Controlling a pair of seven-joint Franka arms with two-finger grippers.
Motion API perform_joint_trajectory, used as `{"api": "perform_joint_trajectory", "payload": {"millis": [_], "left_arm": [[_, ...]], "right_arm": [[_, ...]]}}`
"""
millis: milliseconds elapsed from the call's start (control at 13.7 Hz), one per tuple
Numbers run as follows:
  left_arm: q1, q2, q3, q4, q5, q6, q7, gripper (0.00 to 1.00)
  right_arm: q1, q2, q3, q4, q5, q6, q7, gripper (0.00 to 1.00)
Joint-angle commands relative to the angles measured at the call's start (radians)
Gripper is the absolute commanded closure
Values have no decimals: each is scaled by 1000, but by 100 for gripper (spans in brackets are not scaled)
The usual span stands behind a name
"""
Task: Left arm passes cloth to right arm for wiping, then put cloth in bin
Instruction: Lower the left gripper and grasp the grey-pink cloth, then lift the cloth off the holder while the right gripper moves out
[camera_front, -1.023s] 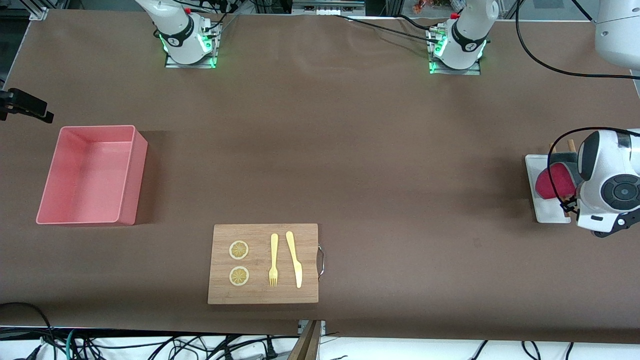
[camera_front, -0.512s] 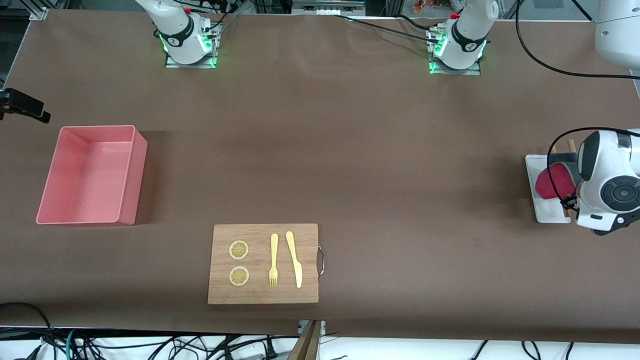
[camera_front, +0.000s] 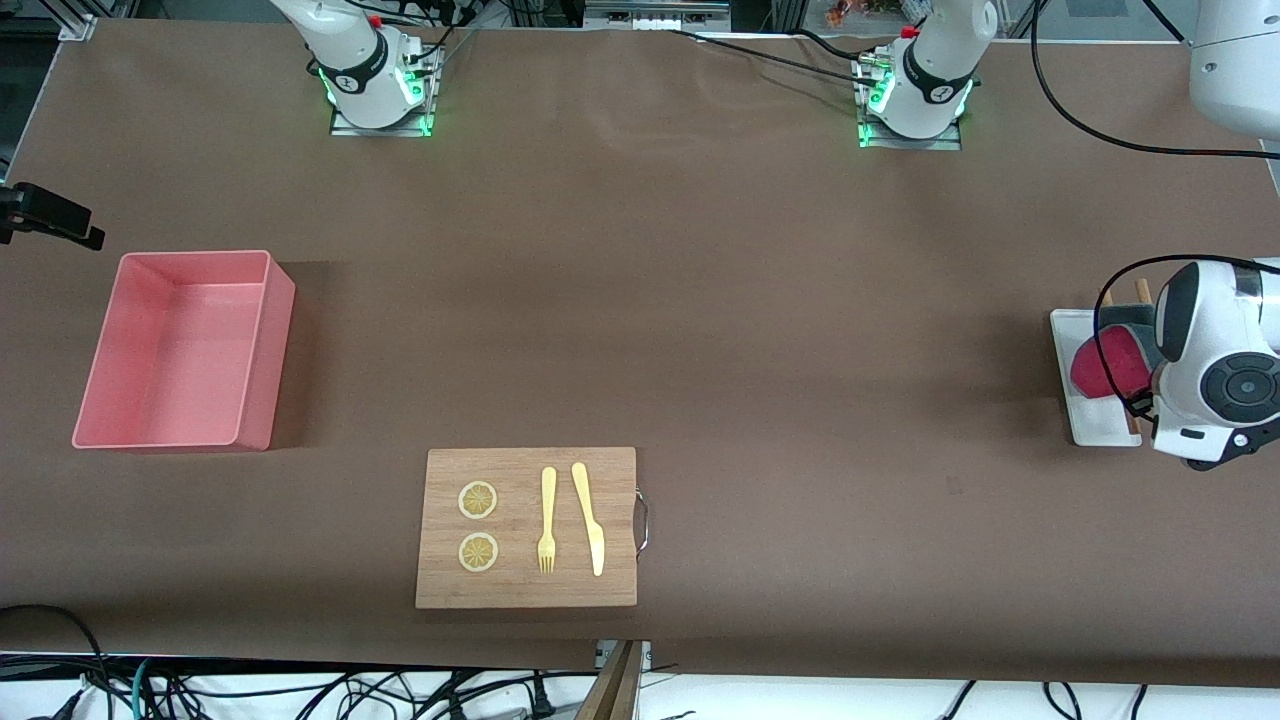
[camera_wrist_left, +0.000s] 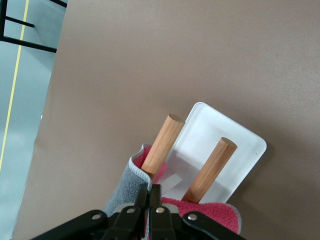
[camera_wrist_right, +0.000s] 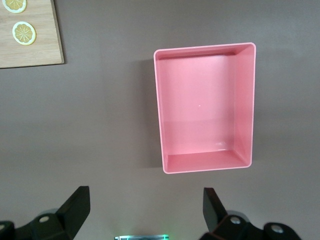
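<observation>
My cloth (camera_front: 1100, 368) is a small soft rag, magenta-pink on one face and grey on the other. It is bunched on the white tray (camera_front: 1085, 425) at my left arm's end of the desk, around two upright wooden pegs (camera_wrist_left: 161, 145). In my left wrist view the grey face (camera_wrist_left: 124, 187) curls up beside one peg, with the pink terry (camera_wrist_left: 210, 215) showing under the other.

My left claw (camera_wrist_left: 151, 202) is down at the tray with its fingers drawn together on the cloth's folded edge, so I am grasping the cloth. From the front camera that grip is hidden: my own left wrist (camera_front: 1215, 365) covers the claw and part of the tray, and my left arm is cut off at the picture's edge.

My right claw (camera_wrist_right: 145, 212) is released, its two fingers spread wide. It hangs high, looking down on the bin (camera_wrist_right: 205, 107), and my right arm waits. In the front view only a dark piece of it (camera_front: 50, 215) pokes in at the edge of the picture, above the bin, so little can be made out there.

The bin (camera_front: 185, 350) is a salmon-pink rectangular tub with tall straight walls, sitting toward my right arm's end of the desk. Nearer the front camera lies a bamboo cutting board (camera_front: 527, 527) carrying two lemon slices (camera_front: 478, 500), a yellow fork (camera_front: 547, 520) and a yellow knife (camera_front: 589, 518).
</observation>
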Motion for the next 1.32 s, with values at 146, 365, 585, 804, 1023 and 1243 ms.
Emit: {"api": "perform_joint_trajectory", "payload": {"millis": [146, 365, 585, 804, 1023, 1243], "left_arm": [[-7, -26, -13, 22, 20, -79, 1, 100], [-7, -97, -65, 23, -11, -170, 16, 100], [-7, -167, -105, 39, -98, -245, 21, 100], [-9, -209, -223, 129, -179, -398, 1, 100], [-10, -209, -321, 310, -383, -562, -76, 100], [-13, -208, -410, 350, -581, -564, -87, 100]], "right_arm": [[2, 26, 6, 20, 18, -5, -12, 0], [31, 29, 11, 14, 16, -8, -10, 0], [44, 43, 11, 9, 13, -15, -10, 0], [46, 60, 11, 8, 13, -20, -13, 0], [70, 61, 13, 0, 15, -20, -1, 0], [104, 96, 13, 3, 25, -3, 42, 0]]}}
